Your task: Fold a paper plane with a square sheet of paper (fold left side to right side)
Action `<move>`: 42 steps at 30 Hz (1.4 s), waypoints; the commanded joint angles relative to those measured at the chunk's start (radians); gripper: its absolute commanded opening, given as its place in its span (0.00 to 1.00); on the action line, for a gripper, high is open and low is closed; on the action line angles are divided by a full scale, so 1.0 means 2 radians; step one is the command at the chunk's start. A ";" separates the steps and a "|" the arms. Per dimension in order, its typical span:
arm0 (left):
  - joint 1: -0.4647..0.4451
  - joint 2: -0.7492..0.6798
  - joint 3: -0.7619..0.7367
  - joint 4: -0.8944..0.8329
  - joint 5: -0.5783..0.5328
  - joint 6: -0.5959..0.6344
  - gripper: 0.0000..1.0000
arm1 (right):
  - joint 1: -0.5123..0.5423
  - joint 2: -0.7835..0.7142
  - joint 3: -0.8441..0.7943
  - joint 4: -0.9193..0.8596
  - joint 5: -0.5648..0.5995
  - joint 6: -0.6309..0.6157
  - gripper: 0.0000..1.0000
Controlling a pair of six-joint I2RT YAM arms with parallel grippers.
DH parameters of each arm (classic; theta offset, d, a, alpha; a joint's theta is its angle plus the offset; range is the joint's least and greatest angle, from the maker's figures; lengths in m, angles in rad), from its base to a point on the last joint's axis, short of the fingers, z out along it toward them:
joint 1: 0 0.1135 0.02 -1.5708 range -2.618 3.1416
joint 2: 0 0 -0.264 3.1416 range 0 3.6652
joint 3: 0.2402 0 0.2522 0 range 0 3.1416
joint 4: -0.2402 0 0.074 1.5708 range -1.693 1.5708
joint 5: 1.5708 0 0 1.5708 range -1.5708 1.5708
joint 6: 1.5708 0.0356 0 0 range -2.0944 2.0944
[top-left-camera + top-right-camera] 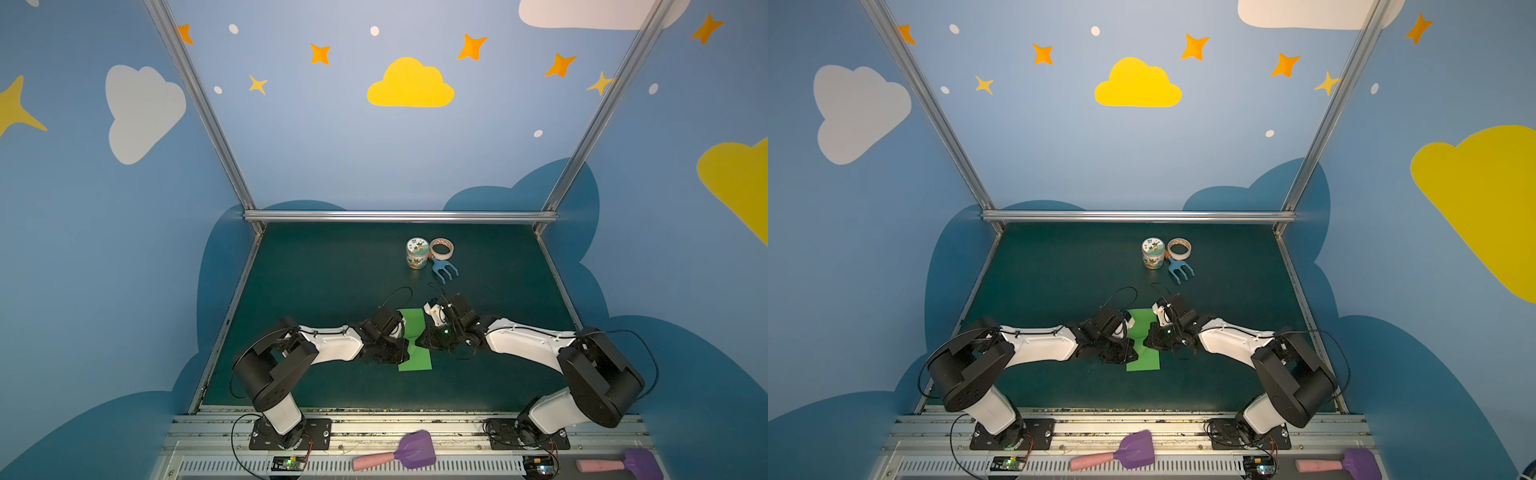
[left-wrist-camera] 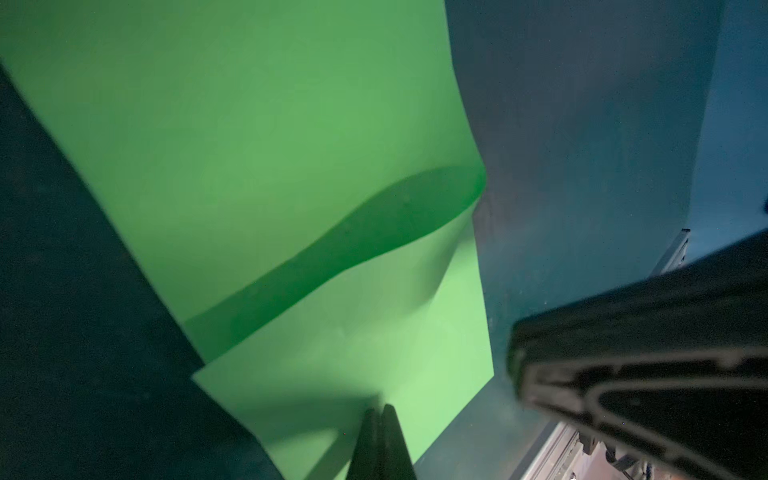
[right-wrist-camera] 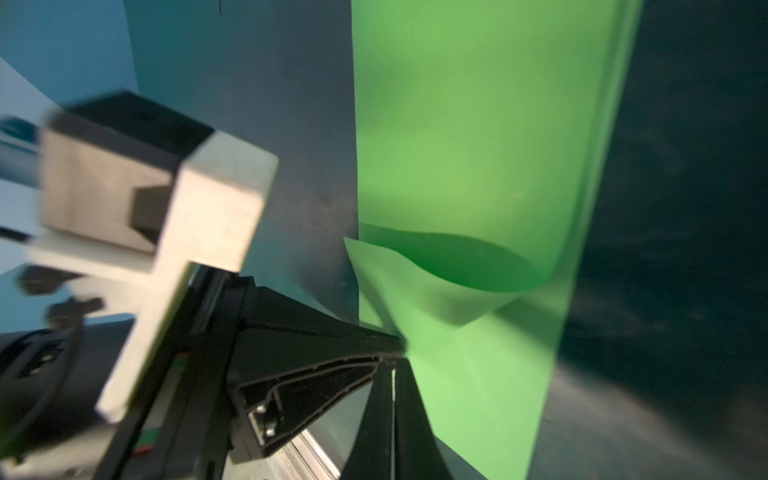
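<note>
The square sheet of paper [image 1: 412, 322] [image 1: 1141, 322] lies bright green on the dark table, folded into a narrow upright strip. Both top views show it between the two grippers. Its upper layer bulges up mid-strip, leaving a shadowed pocket in the left wrist view [image 2: 291, 124] and the right wrist view [image 3: 478, 124]. My left gripper [image 1: 408, 350] [image 1: 1135, 351] [image 2: 380, 409] is shut, its tips down on the paper's left edge. My right gripper [image 1: 418, 343] [image 1: 1145, 343] [image 3: 394, 362] is shut too, tips raised above the paper, apart from the left fingers [image 3: 316, 353]. No paper plane shows.
A printed jar [image 1: 417, 253], a tape roll [image 1: 441, 248] and a small blue rake [image 1: 445, 271] stand at the back of the table. Two purple shovels with pink handles [image 1: 411, 451] [image 1: 640, 463] lie on the front rail. Aluminium bars [image 1: 399, 216] frame the table.
</note>
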 commanded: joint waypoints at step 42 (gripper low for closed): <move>-0.002 0.013 -0.014 -0.034 -0.009 0.008 0.04 | -0.148 0.082 0.006 -0.028 0.001 -0.069 0.00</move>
